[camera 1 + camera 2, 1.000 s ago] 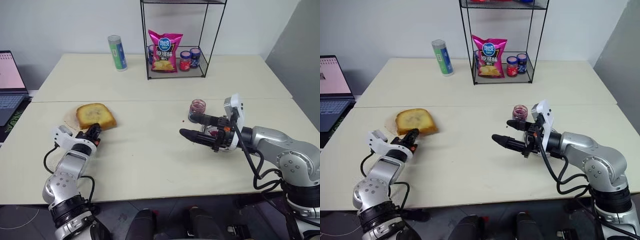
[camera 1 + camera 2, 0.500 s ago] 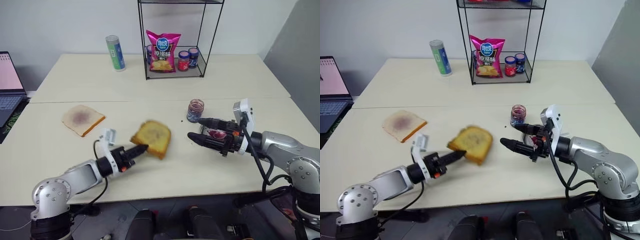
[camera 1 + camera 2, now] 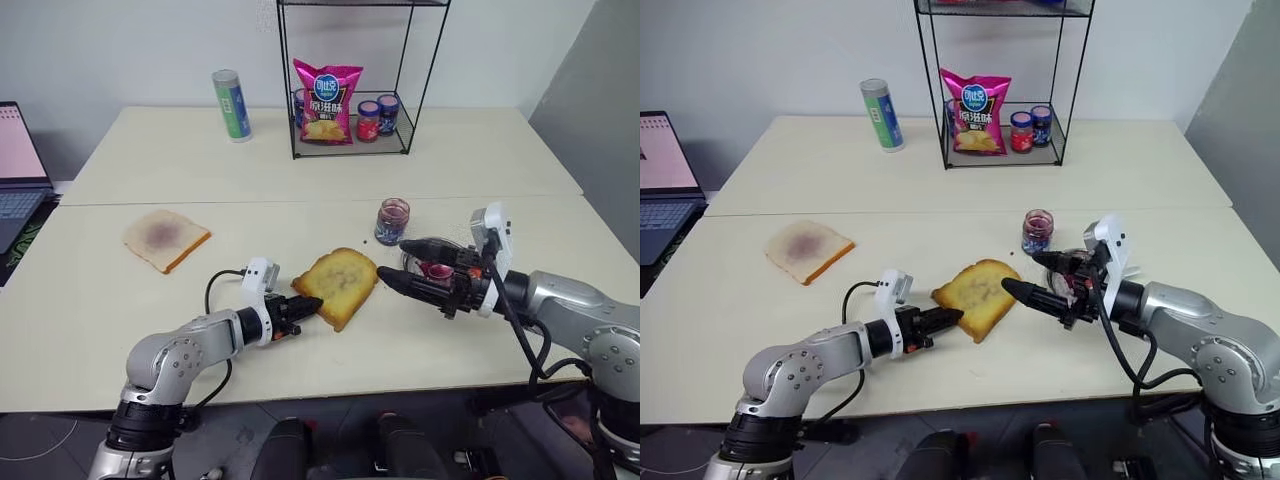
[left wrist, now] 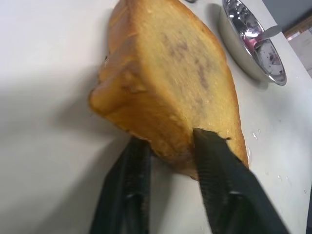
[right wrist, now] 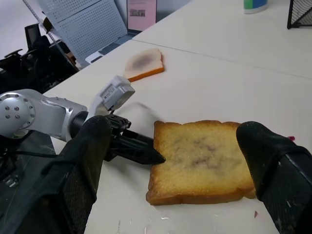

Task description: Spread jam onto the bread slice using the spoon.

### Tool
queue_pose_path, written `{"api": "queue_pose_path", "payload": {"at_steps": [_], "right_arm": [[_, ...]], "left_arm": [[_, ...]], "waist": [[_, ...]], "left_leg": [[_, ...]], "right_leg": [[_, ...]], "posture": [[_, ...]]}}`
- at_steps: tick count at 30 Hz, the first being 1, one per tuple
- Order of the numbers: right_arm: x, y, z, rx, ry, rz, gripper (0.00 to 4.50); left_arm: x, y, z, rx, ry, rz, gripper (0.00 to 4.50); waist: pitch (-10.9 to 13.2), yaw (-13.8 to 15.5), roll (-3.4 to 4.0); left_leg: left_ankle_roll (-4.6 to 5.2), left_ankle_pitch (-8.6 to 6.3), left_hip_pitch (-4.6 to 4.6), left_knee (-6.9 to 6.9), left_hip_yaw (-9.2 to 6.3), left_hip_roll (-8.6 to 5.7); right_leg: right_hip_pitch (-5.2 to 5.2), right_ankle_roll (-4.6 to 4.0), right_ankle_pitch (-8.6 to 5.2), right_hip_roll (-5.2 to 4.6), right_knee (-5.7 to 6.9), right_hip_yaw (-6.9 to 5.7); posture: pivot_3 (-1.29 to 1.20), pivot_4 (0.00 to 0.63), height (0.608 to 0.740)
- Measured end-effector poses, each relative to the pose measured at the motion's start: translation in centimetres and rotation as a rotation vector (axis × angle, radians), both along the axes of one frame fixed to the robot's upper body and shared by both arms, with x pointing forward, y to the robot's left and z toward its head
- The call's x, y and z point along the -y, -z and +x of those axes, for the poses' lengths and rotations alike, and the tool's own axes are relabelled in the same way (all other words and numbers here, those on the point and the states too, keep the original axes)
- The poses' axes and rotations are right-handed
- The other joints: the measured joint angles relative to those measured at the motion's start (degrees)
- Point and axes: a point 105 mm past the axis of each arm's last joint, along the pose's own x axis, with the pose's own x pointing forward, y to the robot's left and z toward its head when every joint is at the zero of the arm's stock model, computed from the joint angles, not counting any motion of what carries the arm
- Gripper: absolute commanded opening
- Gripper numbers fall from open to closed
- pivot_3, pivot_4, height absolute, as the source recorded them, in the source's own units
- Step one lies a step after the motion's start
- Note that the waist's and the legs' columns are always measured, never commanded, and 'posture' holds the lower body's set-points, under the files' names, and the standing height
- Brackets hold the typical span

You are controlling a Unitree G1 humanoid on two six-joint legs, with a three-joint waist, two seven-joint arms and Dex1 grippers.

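The bread slice (image 3: 338,285), thick golden toast with a faint purple smear, lies flat at the table's middle. My left gripper (image 3: 305,308) sits at its near-left corner, its fingers (image 4: 214,165) slightly parted on either side of the crust (image 4: 165,92). Just right of the bread hovers my right gripper (image 3: 391,258), wide open and empty, its fingers (image 5: 87,156) framing the slice (image 5: 200,161). Behind it stands a round metal dish (image 4: 229,34) with red jam (image 4: 267,51) and the spoon (image 4: 268,33) resting in it. An open jam jar (image 3: 392,220) stands beside the dish.
A thinner pale slice with a purple stain (image 3: 165,238) lies at the left. At the back stands a wire rack (image 3: 410,80) with a crisps bag (image 3: 328,100) and small jars (image 3: 368,120), and a green-blue can (image 3: 232,105). A laptop (image 3: 15,170) sits far left.
My left gripper carried the bread slice from the table's left to the middle and set it down by the right gripper; its fingers have loosened. The right arm barely moved.
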Motion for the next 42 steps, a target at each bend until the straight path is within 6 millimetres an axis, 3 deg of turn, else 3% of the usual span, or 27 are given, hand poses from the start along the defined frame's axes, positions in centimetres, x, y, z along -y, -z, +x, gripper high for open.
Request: {"api": "queue_pose_path", "payload": {"at_steps": [4,12,16,18,22,24,26,31,34,42], "right_arm": [[1.1,0.2,0.1,-0.012,0.043,-0.004,4.5],[6.7,-0.3,1.5,-0.039,0.289,0.077,4.5],[9.9,0.7,1.9,-0.109,0.451,0.184,4.5],[11.0,1.2,1.7,-0.145,0.51,0.256,4.5],[13.2,3.3,1.9,-0.242,0.662,0.389,4.5],[13.8,4.2,1.7,-0.279,0.711,0.428,4.5],[13.9,5.2,1.9,-0.325,0.741,0.484,4.5],[14.8,6.3,2.8,-0.356,0.801,0.538,4.5],[14.2,7.3,3.9,-0.38,0.809,0.549,4.5],[13.2,9.5,6.2,-0.41,0.852,0.574,4.5]], "left_arm": [[-0.2,-0.1,-0.6,0.015,0.014,0.001,2.9],[-4.9,-0.8,-2.5,0.045,-0.017,0.145,4.44],[-6.3,-1.5,-3.1,0.105,0.036,0.278,4.44],[-5.0,-2.8,-2.5,0.196,0.113,0.297,4.44],[-1.4,-8.3,-0.3,0.498,0.266,0.32,4.44],[-0.1,-9.0,0.1,0.568,0.339,0.341,4.44],[1.7,-9.4,0.5,0.628,0.424,0.342,4.44],[3.6,-9.8,1.6,0.709,0.516,0.347,4.44],[4.7,-9.8,1.8,0.731,0.557,0.318,4.44],[5.0,-9.0,1.4,0.731,0.585,0.316,4.44]], "waist": [[0.0,-0.05,0.0],[0.0,-0.19,0.02],[0.11,-0.15,0.2],[0.12,0.3,0.19],[0.1,0.81,0.29],[0.08,0.67,0.32],[0.1,0.05,0.34],[0.11,-0.47,0.37],[0.11,-0.52,0.39],[0.16,-0.52,0.48]], "left_leg": [[0.0,0.0,0.01,0.02,0.0,0.02],[0.0,0.0,0.06,-0.03,0.01,0.06],[0.0,0.0,0.02,-0.03,0.06,0.04],[0.0,0.0,-0.07,0.04,-0.07,0.02],[0.01,0.0,-0.18,0.12,0.07,-0.01],[0.01,0.0,-0.19,0.06,0.17,-0.03],[0.01,0.0,-0.24,0.03,0.18,-0.02],[0.02,0.0,-0.23,0.04,0.07,0.13],[0.03,0.0,-0.18,0.05,0.1,0.17],[0.03,0.0,-0.23,0.04,0.05,0.16]], "right_leg": [[0.01,0.01,0.0,0.01,0.01,0.0],[0.01,-0.05,-0.04,0.04,0.0,0.0],[-0.01,-0.07,-0.05,0.02,-0.02,0.06],[0.0,-0.07,-0.05,0.01,-0.03,-0.03],[-0.02,-0.04,-0.03,0.0,-0.07,0.05],[-0.03,0.02,-0.01,0.03,-0.12,0.09],[-0.1,0.1,0.0,0.18,-0.1,0.13],[-0.13,0.39,0.15,0.54,-0.01,0.11],[-0.11,0.38,0.15,0.6,0.04,0.14],[-0.14,0.43,0.17,0.6,0.01,0.12]], "posture": [[0.0,0.15,0.74],[0.0,0.15,0.74],[0.0,0.15,0.74],[0.0,0.15,0.74],[0.0,0.15,0.74],[0.0,0.15,0.74],[0.0,0.15,0.74],[0.0,0.15,0.74],[0.0,0.15,0.74],[0.0,0.15,0.74]]}}
